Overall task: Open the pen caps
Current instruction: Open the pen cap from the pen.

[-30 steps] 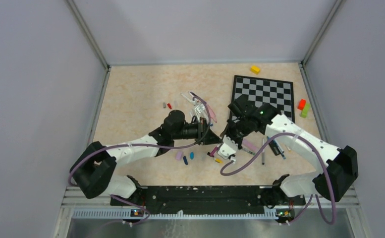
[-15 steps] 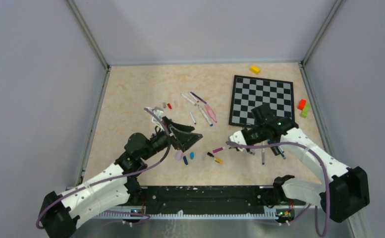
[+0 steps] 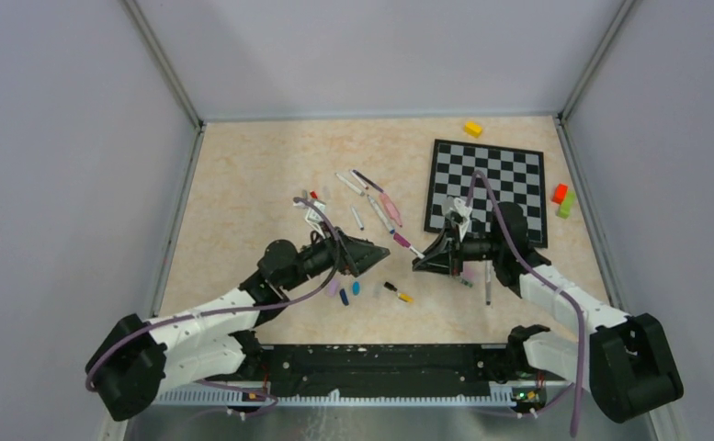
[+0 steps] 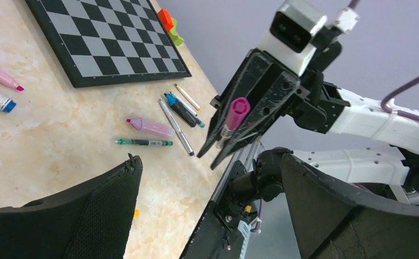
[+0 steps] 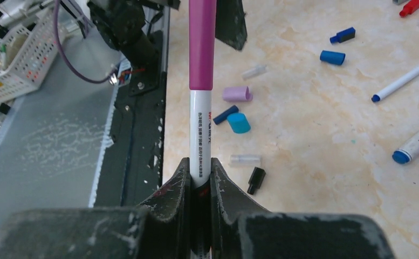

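The pale table (image 3: 243, 184) carries a black-and-white chessboard (image 3: 488, 175) at its far right, with loose pens and caps spread to the left of the board and in front of it. The left arm (image 3: 206, 317) and the right arm (image 3: 555, 289) both reach toward the middle, so their tips face each other. The left gripper (image 3: 368, 256) has its jaws spread wide. The right gripper (image 5: 200, 172) has its jaws pressed onto the white barrel of a pen (image 5: 200, 135) and holds it off the table. The pen's magenta cap (image 5: 202, 43) is seated on the barrel and points toward the left gripper, near it but apart from it. Other caps lie loose on the table below the two grippers, near the front edge. A lilac cap (image 5: 236, 94), a navy cap (image 5: 226, 114) and a blue cap (image 5: 238, 123) sit close together. A clear cap (image 5: 245, 159) and a black cap (image 5: 256, 180) lie just beside them.
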### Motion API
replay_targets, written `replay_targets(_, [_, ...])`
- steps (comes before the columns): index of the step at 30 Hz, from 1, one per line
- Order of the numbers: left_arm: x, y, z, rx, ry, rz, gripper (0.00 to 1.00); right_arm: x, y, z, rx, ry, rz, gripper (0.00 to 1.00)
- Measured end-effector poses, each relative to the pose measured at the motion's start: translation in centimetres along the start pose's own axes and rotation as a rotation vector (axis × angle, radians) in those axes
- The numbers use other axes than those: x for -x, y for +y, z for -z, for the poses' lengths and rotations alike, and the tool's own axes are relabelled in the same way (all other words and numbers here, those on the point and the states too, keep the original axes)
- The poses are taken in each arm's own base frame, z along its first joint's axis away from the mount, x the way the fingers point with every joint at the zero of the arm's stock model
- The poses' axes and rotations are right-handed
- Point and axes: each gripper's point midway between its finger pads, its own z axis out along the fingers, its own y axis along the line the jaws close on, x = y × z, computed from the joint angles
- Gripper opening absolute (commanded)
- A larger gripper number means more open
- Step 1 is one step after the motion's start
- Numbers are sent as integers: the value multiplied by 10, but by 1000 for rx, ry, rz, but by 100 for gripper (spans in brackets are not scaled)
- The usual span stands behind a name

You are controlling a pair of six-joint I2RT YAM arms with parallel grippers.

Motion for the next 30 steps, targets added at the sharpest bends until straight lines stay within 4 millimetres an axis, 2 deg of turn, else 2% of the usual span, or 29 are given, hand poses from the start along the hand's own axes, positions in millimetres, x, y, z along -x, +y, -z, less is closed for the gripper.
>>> replay_targets(5, [-3,6,-24,21,17,12,90,17,4,-1,9,-46,-50,0])
replay_targets(14, [-5,1,-50,-21,15,15,72,16,3,-3,9,-47,-107,0])
replay_targets(20, [-11,-3,-59,-52,30,30,54,12,2,-6,12,-35,-131,0])
replay_targets(30, [-11,-6,-61,-67,25,28,45,2,-2,-9,2,-11,-165,0])
